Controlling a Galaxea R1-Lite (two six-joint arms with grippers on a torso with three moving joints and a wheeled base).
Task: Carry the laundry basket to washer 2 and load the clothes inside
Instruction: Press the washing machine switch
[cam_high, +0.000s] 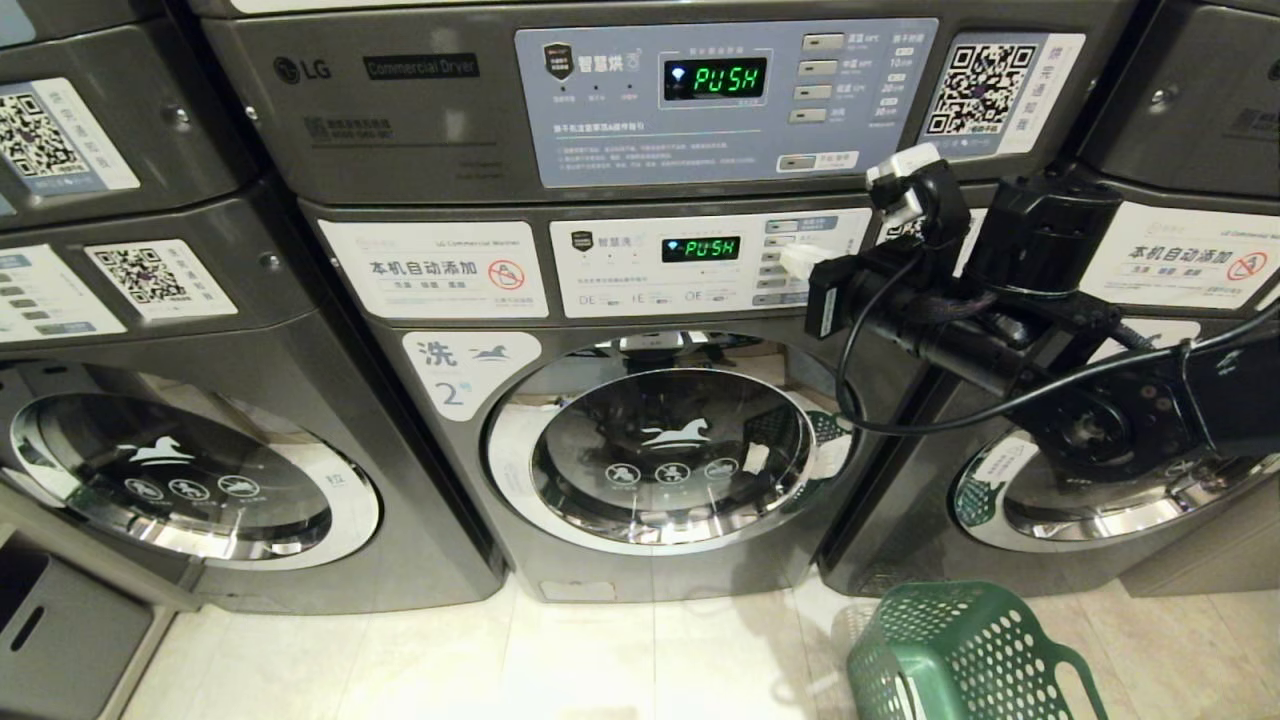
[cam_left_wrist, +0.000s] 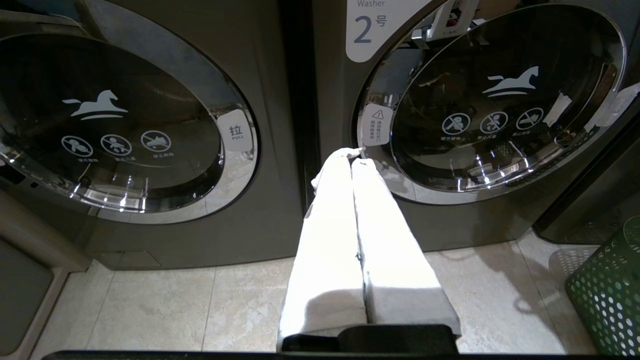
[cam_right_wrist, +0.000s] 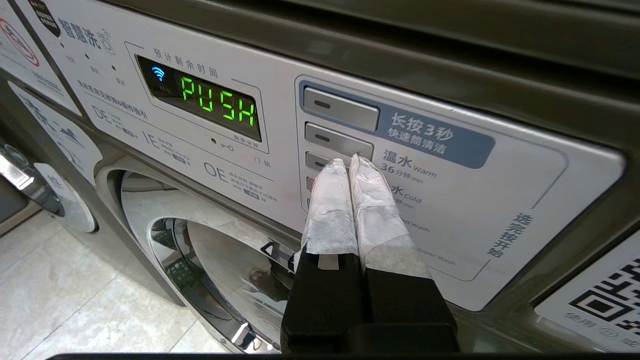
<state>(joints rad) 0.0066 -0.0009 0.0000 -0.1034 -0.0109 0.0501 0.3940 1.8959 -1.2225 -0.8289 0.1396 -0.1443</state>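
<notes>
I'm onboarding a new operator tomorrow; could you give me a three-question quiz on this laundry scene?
1. True or false: the round chrome-ringed glass door of the dark grey washer 2 is shut.
2. Which gripper is at the washer's white control panel? A left B right
3. Fill in: the green perforated plastic laundry basket stands on the ____.

Key: 1 true. 2 B: the right gripper, fingers together, is at the buttons; the left gripper is away from them. 3 floor.

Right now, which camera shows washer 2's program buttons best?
The right wrist view: the program buttons are near the middle of the frame, with the shut right tool at them. The head view shows them small beside the arm. The left wrist view shows washer 2's door, but not the buttons.
</notes>
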